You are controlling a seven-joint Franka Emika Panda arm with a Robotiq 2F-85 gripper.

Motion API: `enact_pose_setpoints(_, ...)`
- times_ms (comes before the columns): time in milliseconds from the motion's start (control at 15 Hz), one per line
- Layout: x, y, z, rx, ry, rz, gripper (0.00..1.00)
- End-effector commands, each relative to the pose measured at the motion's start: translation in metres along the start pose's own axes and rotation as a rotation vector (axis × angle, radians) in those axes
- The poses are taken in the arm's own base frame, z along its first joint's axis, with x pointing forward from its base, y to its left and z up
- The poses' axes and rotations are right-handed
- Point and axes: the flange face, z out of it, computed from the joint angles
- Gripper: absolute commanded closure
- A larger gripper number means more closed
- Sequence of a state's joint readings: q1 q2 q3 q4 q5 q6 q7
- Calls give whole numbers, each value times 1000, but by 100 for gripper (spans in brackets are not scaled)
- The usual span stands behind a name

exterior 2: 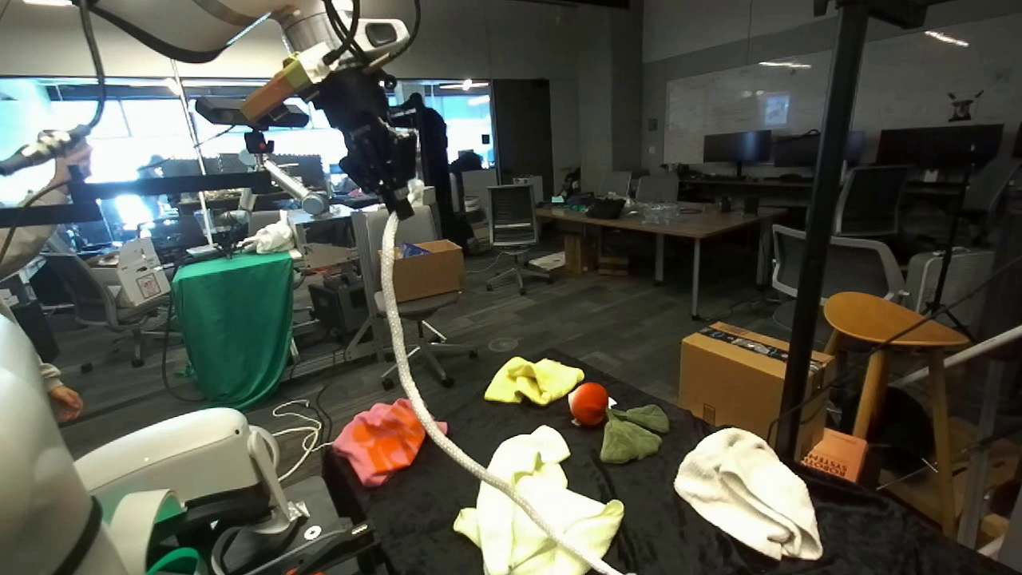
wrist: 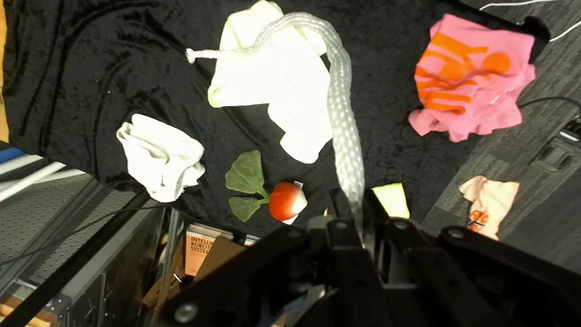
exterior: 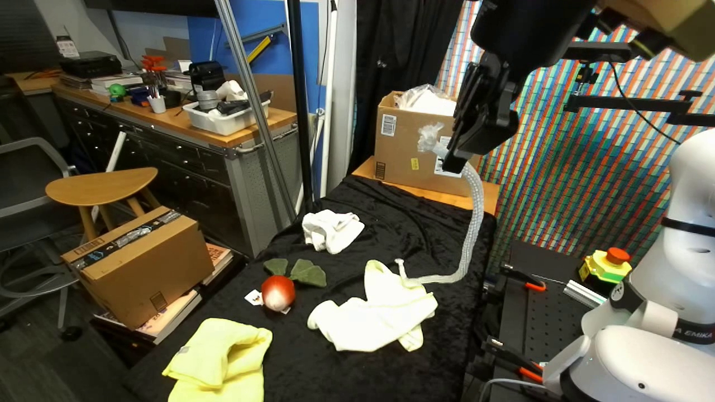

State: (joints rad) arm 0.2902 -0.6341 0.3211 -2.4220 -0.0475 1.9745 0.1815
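My gripper [exterior: 460,158] is shut on a white braided rope [exterior: 473,223] near its frayed upper end, high above the black-covered table. The gripper also shows in the wrist view [wrist: 356,202]. The rope [exterior 2: 399,343] hangs down, and its lower part lies over a pale yellow cloth [exterior: 374,321]. Its knotted end shows in the wrist view, just past that cloth [wrist: 295,86]. A red-and-white toy vegetable [exterior: 278,293] with green leaves lies beside the cloth. A white cloth [exterior: 332,230], a brighter yellow cloth [exterior: 223,357] and a pink-and-orange cloth [exterior 2: 387,443] lie around it.
A cardboard box [exterior: 408,151] stands at one table end. Another cardboard box [exterior 2: 742,367] and a black post [exterior 2: 822,216] stand beside the table. A red-topped yellow button [exterior: 606,265] sits by the robot base. A peach cloth [wrist: 490,204] lies on the floor.
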Motion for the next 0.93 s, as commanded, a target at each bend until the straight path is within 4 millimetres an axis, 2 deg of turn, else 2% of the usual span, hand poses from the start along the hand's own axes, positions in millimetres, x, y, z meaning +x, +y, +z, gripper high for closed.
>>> enact_pose_setpoints(0,8,-15,-17,59,53,29,92)
enact_pose_setpoints(200,21,-21,-6,60,58,81,92)
enact_pose_setpoints(400,38,-25,20,57,61,158,92)
enact_pose_setpoints(533,53,-25,45,59,44,222,92)
enact_pose_setpoints(867,90,-10,130,18,-29,413,92)
